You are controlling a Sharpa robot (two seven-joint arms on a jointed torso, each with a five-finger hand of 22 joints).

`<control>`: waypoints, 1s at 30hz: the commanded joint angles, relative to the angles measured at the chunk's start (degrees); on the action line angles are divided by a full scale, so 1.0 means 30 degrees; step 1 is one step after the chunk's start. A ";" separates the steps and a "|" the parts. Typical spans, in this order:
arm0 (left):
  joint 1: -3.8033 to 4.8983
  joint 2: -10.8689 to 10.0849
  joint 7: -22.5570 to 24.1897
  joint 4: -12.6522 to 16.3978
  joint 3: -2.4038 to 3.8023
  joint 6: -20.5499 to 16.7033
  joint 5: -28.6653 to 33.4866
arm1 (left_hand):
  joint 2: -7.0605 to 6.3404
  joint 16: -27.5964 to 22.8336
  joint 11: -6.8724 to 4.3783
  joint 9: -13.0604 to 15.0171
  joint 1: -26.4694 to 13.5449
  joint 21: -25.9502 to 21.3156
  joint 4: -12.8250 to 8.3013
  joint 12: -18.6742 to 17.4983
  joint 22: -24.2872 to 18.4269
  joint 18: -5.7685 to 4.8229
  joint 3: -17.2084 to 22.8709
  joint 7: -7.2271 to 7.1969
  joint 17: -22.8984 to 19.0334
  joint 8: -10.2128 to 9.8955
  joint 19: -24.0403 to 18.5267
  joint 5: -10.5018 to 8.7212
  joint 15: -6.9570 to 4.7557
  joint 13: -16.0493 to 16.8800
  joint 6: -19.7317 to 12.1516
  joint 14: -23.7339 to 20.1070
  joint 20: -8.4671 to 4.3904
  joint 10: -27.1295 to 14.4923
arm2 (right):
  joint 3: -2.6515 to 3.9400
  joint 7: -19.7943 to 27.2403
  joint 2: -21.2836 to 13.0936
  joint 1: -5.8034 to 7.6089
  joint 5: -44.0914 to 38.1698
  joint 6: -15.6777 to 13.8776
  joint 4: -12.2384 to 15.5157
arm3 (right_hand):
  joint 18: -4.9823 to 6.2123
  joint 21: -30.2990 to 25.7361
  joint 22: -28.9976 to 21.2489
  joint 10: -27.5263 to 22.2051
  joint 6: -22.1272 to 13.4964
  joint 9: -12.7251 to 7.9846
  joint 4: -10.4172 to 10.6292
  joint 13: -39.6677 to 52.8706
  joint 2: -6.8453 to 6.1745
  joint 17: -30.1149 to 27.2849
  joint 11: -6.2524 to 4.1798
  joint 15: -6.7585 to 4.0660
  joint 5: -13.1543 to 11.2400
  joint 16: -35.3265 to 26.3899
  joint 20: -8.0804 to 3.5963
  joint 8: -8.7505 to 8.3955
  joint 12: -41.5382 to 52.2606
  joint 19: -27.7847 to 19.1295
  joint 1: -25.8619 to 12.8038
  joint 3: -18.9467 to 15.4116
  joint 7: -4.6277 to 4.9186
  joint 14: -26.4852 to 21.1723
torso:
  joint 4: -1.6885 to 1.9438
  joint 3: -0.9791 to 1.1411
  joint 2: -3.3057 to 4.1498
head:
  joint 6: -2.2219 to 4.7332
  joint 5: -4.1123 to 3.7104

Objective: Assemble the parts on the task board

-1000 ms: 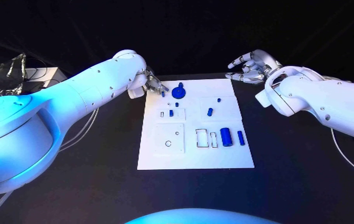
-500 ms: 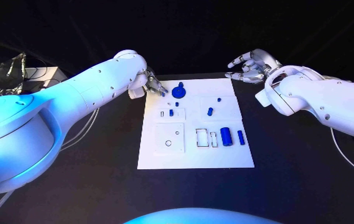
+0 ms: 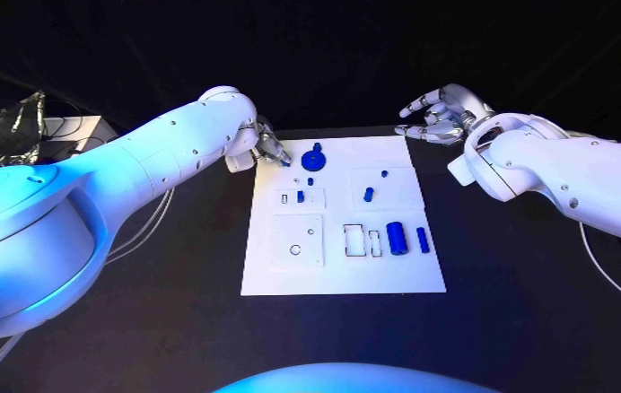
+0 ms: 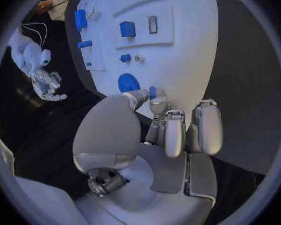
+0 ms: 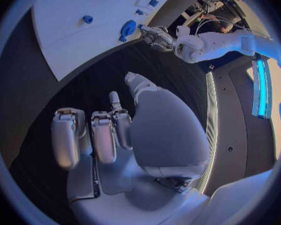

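Round blue part (image 3: 313,157) still in place.
Left hand (image 3: 269,148) fingers (image 4: 158,105) pinch a small blue peg beside it at the task board's (image 3: 343,278) far-left corner; right hand (image 3: 441,115) loosely open, holding nothing.

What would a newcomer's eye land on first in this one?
The white task board in the middle of the black table, dotted with small blue parts. Then the left hand at the board's far left corner, by the round blue part, and the right hand raised beyond the far right corner, holding nothing.

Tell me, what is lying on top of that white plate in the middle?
On the task board lie small blue parts: a round disc with a handle near the left hand, and two cylinders beside rectangular slots. Whatever is beneath the board is hidden.
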 commanded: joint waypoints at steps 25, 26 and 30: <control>0.0020 -0.2564 0.0165 0.4009 -0.0035 -0.1385 0.2110 | -0.0438 0.0203 -0.0327 0.0859 -0.3021 0.0169 -0.3990 -0.0217 0.0560 0.0092 0.5508 -0.0405 0.4618 0.1932 0.0278 0.3265 -0.0317 -0.0441 0.0689 0.1863 -0.0232 0.1159 | 0.0009 0.0069 -0.0129 0.0005 -0.0193 0.0252 -0.0210 | 0.0077 -0.0108 0.2924 -0.0061 -0.0135 0.0033 0.0083 0.2582 -0.0214 0.3567 0.0059 0.0142 0.0065 -0.0060 0.0107 0.0136 -0.0087 0.0927 0.0023 0.0045 -0.0010 0.1607 | 0.0293 0.0102 -0.0207 | -0.0014 0.0053; 0.0013 -0.2791 0.0126 0.4426 -0.0052 -0.1534 0.2040 | -0.0451 0.0198 -0.0354 0.0863 -0.3108 0.0178 -0.4063 -0.0202 0.0576 0.0089 0.5540 -0.0432 0.4609 0.1968 0.0290 0.3388 -0.0338 -0.0425 0.0737 0.1861 -0.0251 0.1229 | 0.0008 0.0069 -0.0146 0.0005 -0.0193 0.0250 -0.0214 | 0.0077 -0.0108 0.2924 -0.0061 -0.0135 0.0033 0.0083 0.2582 -0.0214 0.3567 0.0059 0.0142 0.0065 -0.0060 0.0107 0.0136 -0.0087 0.0927 0.0023 0.0045 -0.0010 0.1607 | 0.0315 0.0105 -0.0223 | -0.0023 0.0035; -0.0138 -0.3662 -0.0064 0.5984 -0.0139 -0.2310 0.1823 | -0.0471 0.0198 -0.0396 0.0862 -0.3244 0.0233 -0.4186 -0.0207 0.0675 0.0067 0.5606 -0.0471 0.4607 0.2022 0.0349 0.3645 -0.0373 -0.0435 0.0816 0.1861 -0.0285 0.1328 | 0.0007 0.0072 -0.0183 0.0004 -0.0195 0.0249 -0.0233 | 0.0080 -0.0119 0.2915 -0.0057 -0.0141 0.0034 0.0079 0.2586 -0.0217 0.3573 0.0058 0.0141 0.0074 -0.0058 0.0106 0.0141 -0.0083 0.0922 0.0034 0.0049 -0.0011 0.1608 | 0.0393 0.0094 -0.0260 | -0.0059 0.0000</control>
